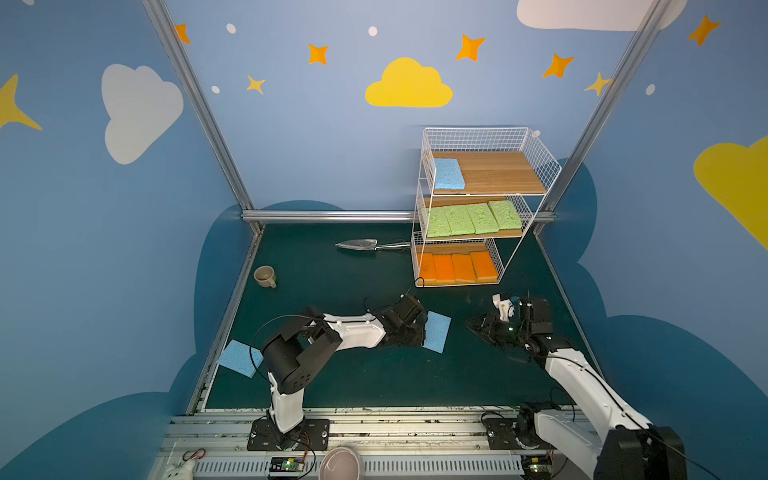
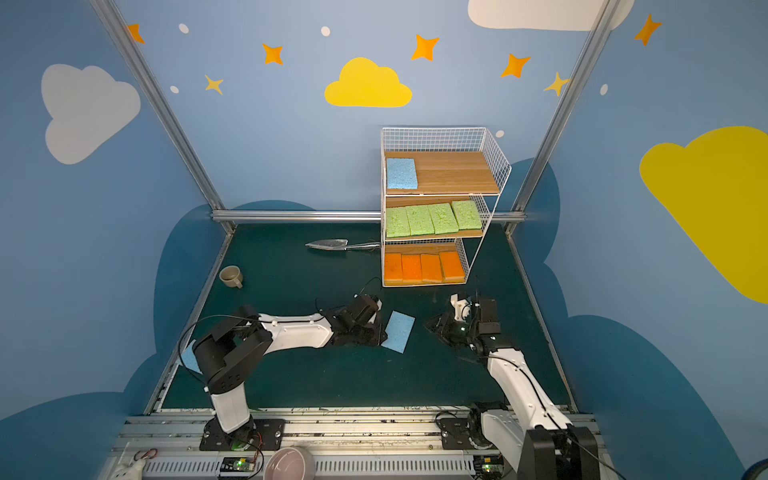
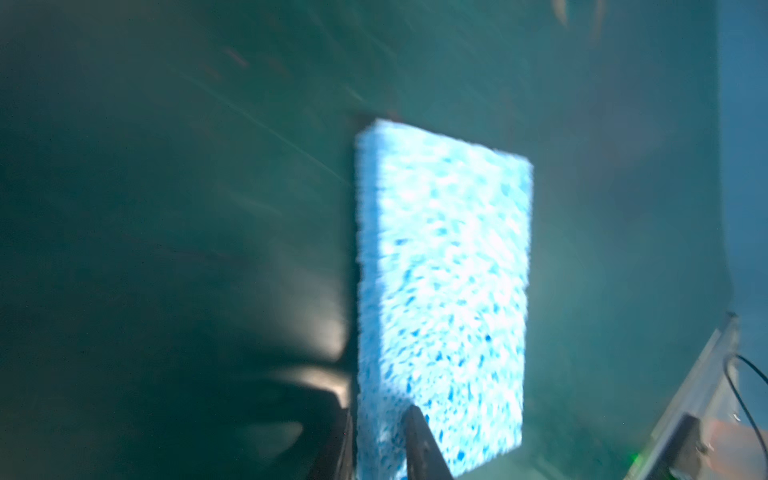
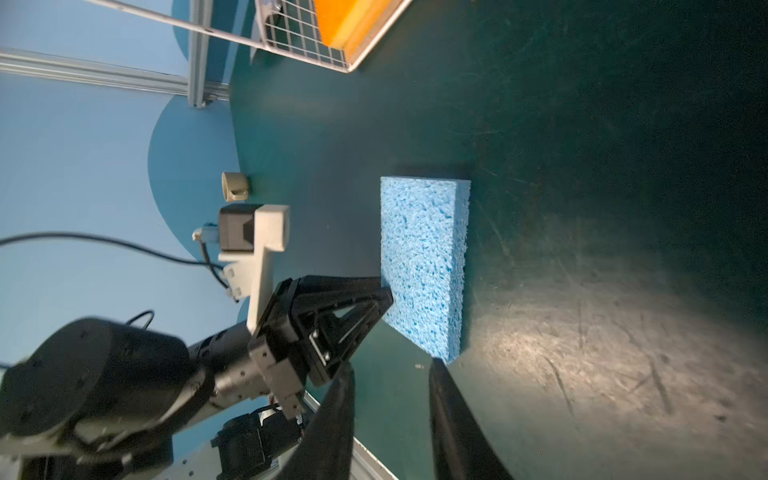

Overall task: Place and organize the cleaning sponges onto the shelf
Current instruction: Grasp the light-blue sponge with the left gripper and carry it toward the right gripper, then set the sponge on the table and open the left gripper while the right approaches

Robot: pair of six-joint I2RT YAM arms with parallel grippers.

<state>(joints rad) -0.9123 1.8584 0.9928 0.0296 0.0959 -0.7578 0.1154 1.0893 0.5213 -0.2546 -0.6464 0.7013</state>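
**On the mat before the shelf (image 1: 498, 172): left gripper (image 1: 420, 332) clamped on a light blue sponge (image 1: 438, 332)**

In the middle of the dark green mat, the left gripper's jaws are closed on one long side of the light blue sponge. The left wrist view is blurred, but it shows a finger on each face of the pad. The sponge sits tilted, and I cannot tell whether its far end touches the mat. The right gripper (image 4: 392, 368) hangs near that same sponge, its jaws apart with nothing between them.

On the shelf, a second blue sponge (image 1: 449, 173) lies flat at the left end of the top board. Four green sponges (image 1: 471, 218) fill the middle tier side by side, and four orange sponges (image 1: 457, 268) fill the bottom one. A third blue sponge (image 1: 239, 358) lies at the mat's left edge, beside the left arm's base and well apart from the shelf.
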